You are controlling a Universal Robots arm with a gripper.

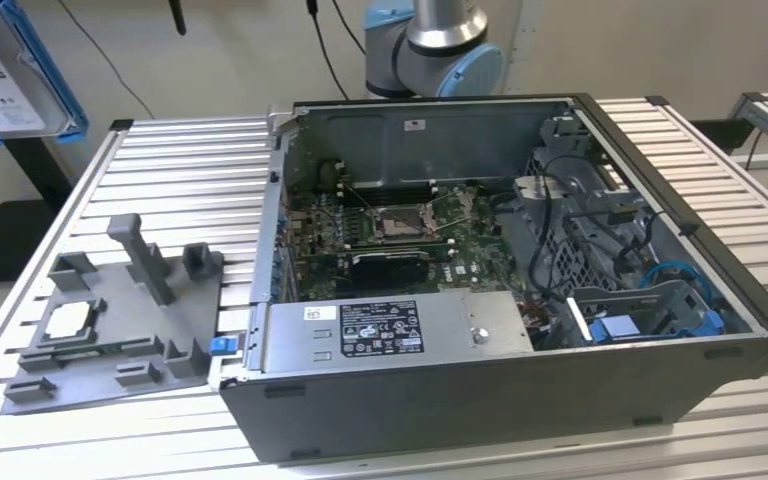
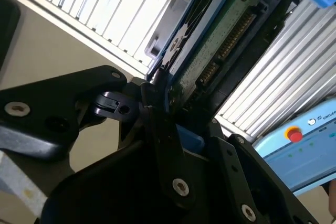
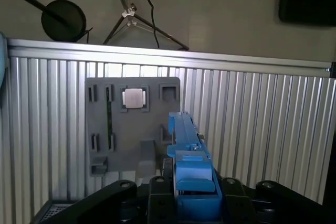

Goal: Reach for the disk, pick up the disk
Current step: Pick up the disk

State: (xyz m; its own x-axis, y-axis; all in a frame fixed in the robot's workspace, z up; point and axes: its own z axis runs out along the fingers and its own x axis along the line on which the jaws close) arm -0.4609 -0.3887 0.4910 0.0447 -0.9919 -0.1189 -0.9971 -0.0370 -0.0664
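One disk (image 2: 210,45), a silver hard drive framed by a blue bracket (image 3: 181,129), is shown clamped in the claw (image 3: 192,184). The claw is closed down to the width of the disk's near end, and nothing else is held. The drive projects straight out past the fingertips, clear of the slatted table (image 3: 262,129), which lies well beyond it. A grey fixture tray (image 3: 105,129) carrying a small square chip (image 3: 134,98) is seen on that table past the disk's far end. In the second wrist view the green circuit board (image 2: 223,24) and its connector row (image 2: 236,35) are turned toward the camera.

The disk is judged rigid and dense for its size, so no flex is expected, though leverage on the grip is likely with so much of it overhanging. Its bare metal faces are thought slippery, and the mechanism is shock-sensitive. The plastic bracket rails are considered the safest hold, while the exposed board and connector pins are best left untouched.
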